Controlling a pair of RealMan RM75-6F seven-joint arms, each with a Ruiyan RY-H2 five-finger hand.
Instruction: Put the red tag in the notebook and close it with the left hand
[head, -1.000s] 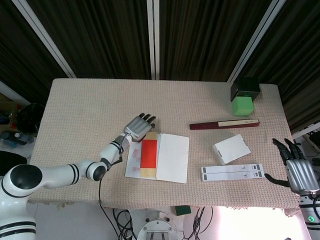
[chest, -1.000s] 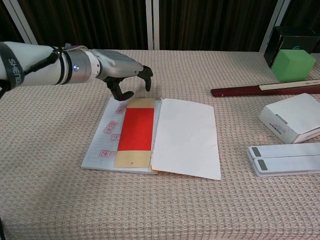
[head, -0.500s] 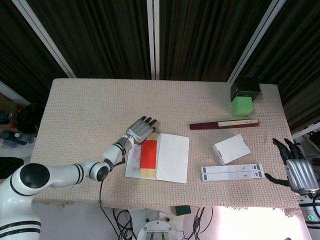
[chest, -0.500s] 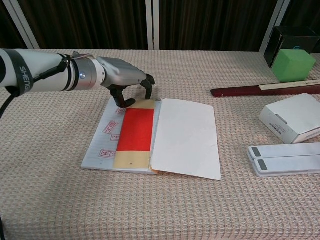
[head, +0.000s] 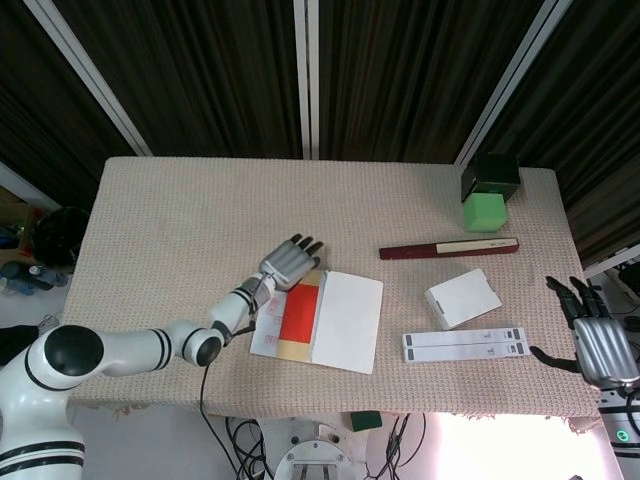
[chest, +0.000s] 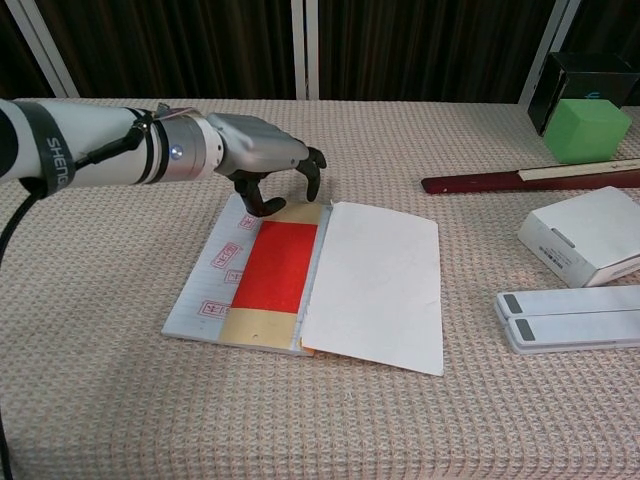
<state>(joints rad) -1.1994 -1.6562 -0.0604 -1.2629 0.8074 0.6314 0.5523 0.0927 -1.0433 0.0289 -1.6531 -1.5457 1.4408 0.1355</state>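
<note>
The notebook (chest: 375, 285) lies open in the middle of the table, also visible in the head view as the notebook (head: 345, 320). The red tag (chest: 280, 265) with tan ends lies flat on its left page beside the spine; in the head view the red tag (head: 298, 310) sits the same way. My left hand (chest: 265, 165) hovers over the notebook's far edge, fingers bent downward, fingertips at the tag's far end, holding nothing. From the head camera the left hand (head: 290, 265) overlaps the notebook's top left corner. My right hand (head: 600, 345) rests with spread fingers off the table's right front corner.
A green cube (head: 487, 212) and a black box (head: 492, 172) stand at the far right. A dark red strip (head: 447, 247), a white box (head: 462, 298) and flat white strips (head: 465, 345) lie right of the notebook.
My left hand has moved right and lower onto the notebook's far edge. The notebook with the tag has shifted and turned slightly to the right. The right hand has stayed still.
</note>
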